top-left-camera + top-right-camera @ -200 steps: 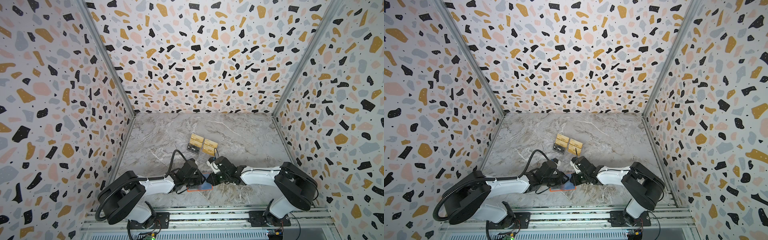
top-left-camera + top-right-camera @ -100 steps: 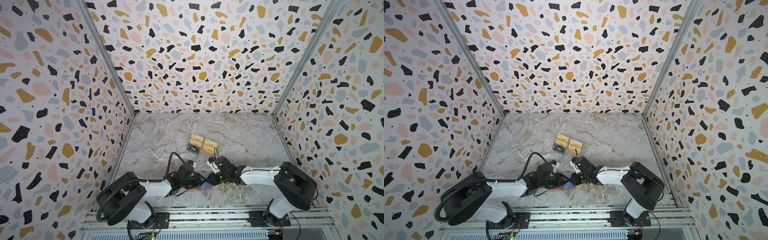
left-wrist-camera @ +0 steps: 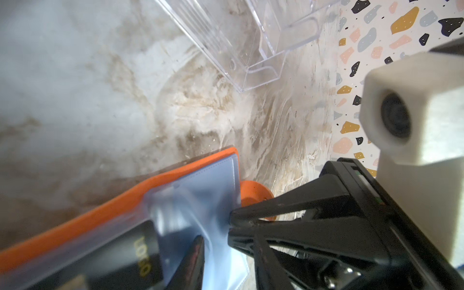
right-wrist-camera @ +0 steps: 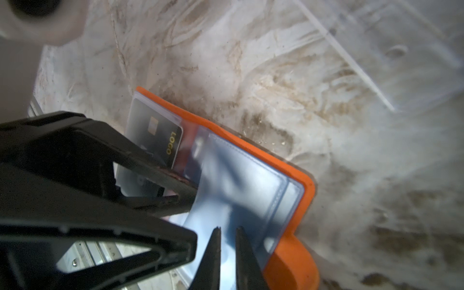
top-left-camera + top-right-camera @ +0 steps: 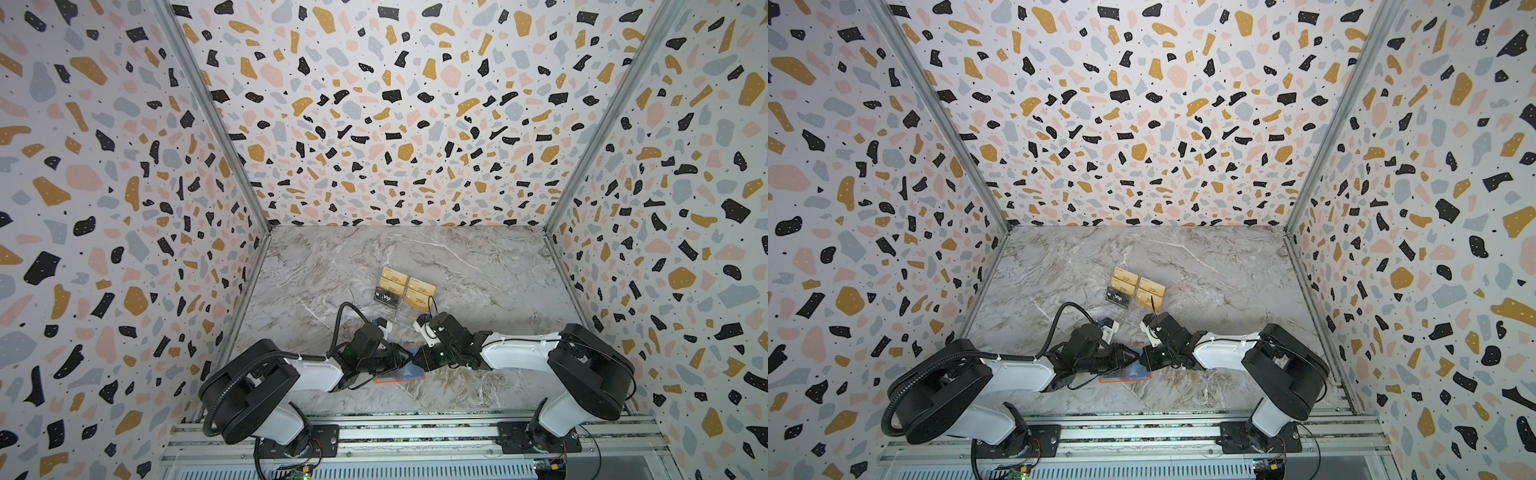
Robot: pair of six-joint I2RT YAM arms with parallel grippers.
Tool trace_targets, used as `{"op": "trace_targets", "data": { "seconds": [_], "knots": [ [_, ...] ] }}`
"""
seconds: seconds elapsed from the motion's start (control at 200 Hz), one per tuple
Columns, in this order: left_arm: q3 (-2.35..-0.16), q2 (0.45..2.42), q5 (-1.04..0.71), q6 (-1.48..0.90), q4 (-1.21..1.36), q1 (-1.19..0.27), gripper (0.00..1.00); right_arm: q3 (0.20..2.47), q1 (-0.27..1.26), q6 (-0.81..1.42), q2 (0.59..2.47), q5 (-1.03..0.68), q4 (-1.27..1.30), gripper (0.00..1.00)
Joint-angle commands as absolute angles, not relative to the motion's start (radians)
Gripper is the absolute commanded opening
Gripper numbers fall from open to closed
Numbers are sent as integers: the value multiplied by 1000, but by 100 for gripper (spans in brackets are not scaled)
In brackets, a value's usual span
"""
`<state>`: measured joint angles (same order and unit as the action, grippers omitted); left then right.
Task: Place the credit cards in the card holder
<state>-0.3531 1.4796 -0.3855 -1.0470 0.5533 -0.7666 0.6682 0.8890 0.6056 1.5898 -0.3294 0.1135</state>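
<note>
Insertion step: right gripper [image 4: 228, 233] pinches a clear sleeve [image 4: 238, 180] of the open card holder [image 4: 298, 180], black card [image 4: 160, 133] looks partly in, left gripper [image 4: 194, 211] grip cannot be told; next move likely needs the card slid fully home.

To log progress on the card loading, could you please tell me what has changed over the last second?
The left gripper turned a little in place, jaws slightly apart. The right gripper stayed pinching a clear sleeve of the card holder; the holder and the credit cards farther back did not move.
</note>
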Motion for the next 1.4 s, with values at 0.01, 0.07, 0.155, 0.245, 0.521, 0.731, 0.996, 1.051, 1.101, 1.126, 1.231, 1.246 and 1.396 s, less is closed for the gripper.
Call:
{"op": "trace_targets", "data": {
  "seconds": [0.01, 0.07, 0.155, 0.245, 0.521, 0.731, 0.996, 1.051, 1.101, 1.126, 1.231, 1.246, 1.396],
  "knots": [
    [-342, 1491, -408, -1019, 626, -756, 36, 662, 887, 612, 1588, -327, 81, 15],
    [-338, 1495, -407, -1016, 626, -755, 36, 663, 886, 612, 1588, -328, 81, 14],
    [-324, 1497, -412, -1020, 639, -756, 37, 664, 887, 614, 1588, -326, 79, 15],
    [-293, 1504, -425, -1043, 682, -756, 39, 666, 887, 614, 1592, -327, 79, 15],
    [-250, 1521, -476, -1082, 761, -776, 41, 675, 888, 614, 1604, -330, 78, 14],
    [-247, 1522, -489, -1099, 793, -783, 45, 674, 889, 618, 1590, -327, 83, 13],
    [-182, 1567, -487, -1240, 985, -784, 49, 678, 890, 612, 1562, -308, 74, 13],
    [-183, 1583, -494, -1242, 1001, -784, 50, 672, 888, 616, 1569, -314, 88, 13],
    [-189, 1596, -496, -1242, 1001, -784, 50, 670, 888, 619, 1579, -320, 94, 13],
    [-187, 1602, -497, -1247, 1009, -784, 50, 672, 889, 618, 1583, -323, 96, 13],
    [-173, 1606, -492, -1267, 1029, -783, 50, 669, 890, 619, 1585, -326, 98, 13],
    [-171, 1606, -491, -1270, 1029, -785, 50, 668, 889, 619, 1582, -325, 98, 13],
    [-151, 1576, -480, -1285, 1015, -784, 51, 666, 890, 618, 1571, -318, 90, 13]
  ]
}}
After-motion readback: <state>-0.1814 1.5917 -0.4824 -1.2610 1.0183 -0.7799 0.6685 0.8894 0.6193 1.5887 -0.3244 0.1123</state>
